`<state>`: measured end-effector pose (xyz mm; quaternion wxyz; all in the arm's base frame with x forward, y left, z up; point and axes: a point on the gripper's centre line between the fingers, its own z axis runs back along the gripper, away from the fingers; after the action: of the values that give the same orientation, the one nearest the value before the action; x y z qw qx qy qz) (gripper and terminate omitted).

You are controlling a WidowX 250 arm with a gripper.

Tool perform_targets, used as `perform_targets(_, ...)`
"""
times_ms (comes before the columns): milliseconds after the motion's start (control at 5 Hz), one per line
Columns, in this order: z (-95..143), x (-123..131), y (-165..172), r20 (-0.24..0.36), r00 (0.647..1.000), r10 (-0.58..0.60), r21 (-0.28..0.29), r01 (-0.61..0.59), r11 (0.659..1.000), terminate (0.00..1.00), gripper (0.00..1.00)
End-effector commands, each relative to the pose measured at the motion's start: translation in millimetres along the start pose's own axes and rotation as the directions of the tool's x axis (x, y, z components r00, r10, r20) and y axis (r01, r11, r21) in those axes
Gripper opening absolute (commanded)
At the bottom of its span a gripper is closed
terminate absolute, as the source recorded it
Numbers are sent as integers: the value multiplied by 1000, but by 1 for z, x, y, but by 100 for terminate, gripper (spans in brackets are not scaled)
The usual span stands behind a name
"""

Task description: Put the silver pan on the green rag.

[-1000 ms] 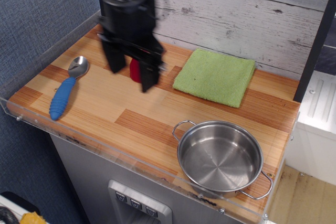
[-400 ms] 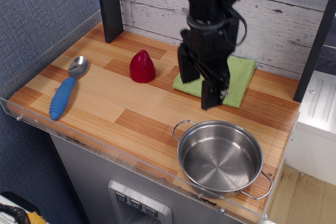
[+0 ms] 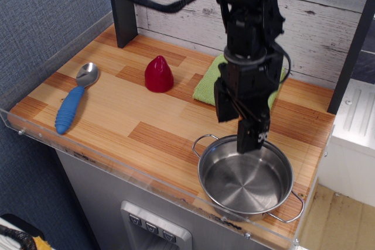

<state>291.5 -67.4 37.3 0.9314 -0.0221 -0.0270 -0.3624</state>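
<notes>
The silver pan (image 3: 246, 181) sits at the front right corner of the wooden counter, with two wire loop handles. The green rag (image 3: 206, 84) lies at the back right, mostly hidden behind the arm. My black gripper (image 3: 238, 127) hangs over the pan's far rim, between the rag and the pan. Its two fingers point down with a gap between them and hold nothing.
A small red cone (image 3: 159, 74) stands left of the rag. A blue-handled metal spoon (image 3: 74, 101) lies at the left. A clear plastic lip (image 3: 117, 171) runs along the counter's front edge. A dark post (image 3: 121, 10) stands at the back left.
My gripper has swept from the back left, over the red cone and the rag, down to the pan's far rim. The pan, rag, cone and spoon have not moved.
</notes>
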Motion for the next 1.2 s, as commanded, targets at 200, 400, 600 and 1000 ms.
perform_targets(200,-6,7,-24,-9,998,-68,-7,68,998,0,0)
perform_targets(400,-7,7,-24,-11,998,-69,-6,69,998,0,0)
perform_targets(600,-8,7,-25,-9,998,-69,-11,69,998,0,0)
perform_targets(1000,30,4,-38,101,991,-92,37,89,995,0,0)
